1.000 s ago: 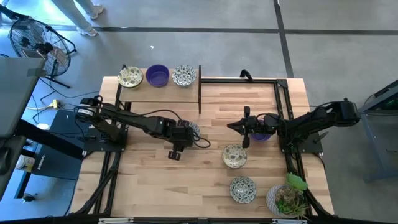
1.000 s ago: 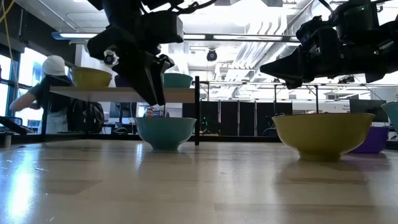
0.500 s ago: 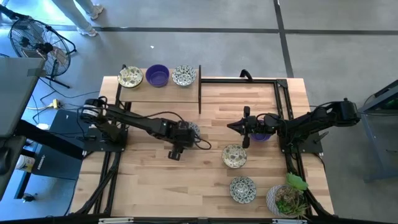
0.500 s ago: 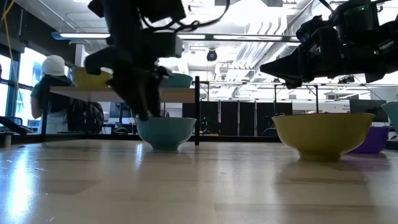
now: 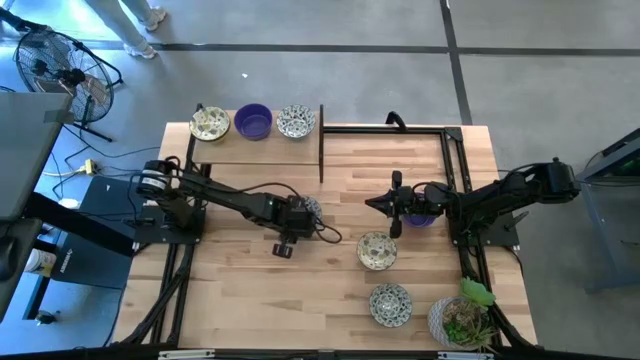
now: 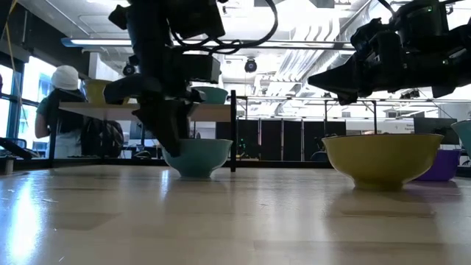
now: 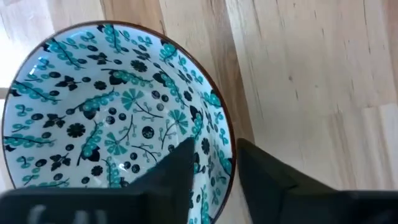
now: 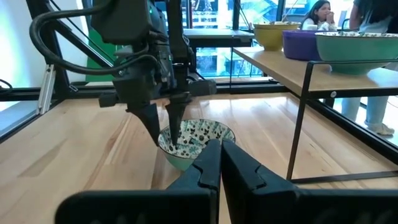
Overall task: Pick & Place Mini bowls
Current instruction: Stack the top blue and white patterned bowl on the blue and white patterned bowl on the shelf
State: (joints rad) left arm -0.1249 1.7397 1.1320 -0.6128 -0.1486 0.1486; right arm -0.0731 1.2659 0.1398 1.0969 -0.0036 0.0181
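My left gripper (image 5: 298, 214) is open at a mini bowl (image 7: 106, 118) with a teal floral inside, which rests on its base near the table's middle (image 5: 313, 207). One finger (image 7: 180, 171) stands inside the bowl and the other (image 7: 264, 177) outside, with the rim (image 7: 229, 163) between them; the right wrist view shows the same straddle. My right gripper (image 8: 221, 146) is shut on nothing and hovers level above the table right of the middle (image 5: 385, 203), pointing at the left gripper. A purple bowl (image 5: 421, 219) sits under the right arm.
A raised shelf (image 5: 255, 148) at the far left carries three bowls: patterned (image 5: 209, 123), purple (image 5: 253, 122), patterned (image 5: 296, 121). Two more patterned bowls (image 5: 377, 250) (image 5: 390, 303) and a potted plant (image 5: 462, 320) stand near the right front. A person (image 6: 62, 110) is beyond the table.
My left gripper has moved a little toward the table's right and come down from above the bowl, turning its fingers more upright. They now reach down at the bowl's rim. The right arm has kept still.
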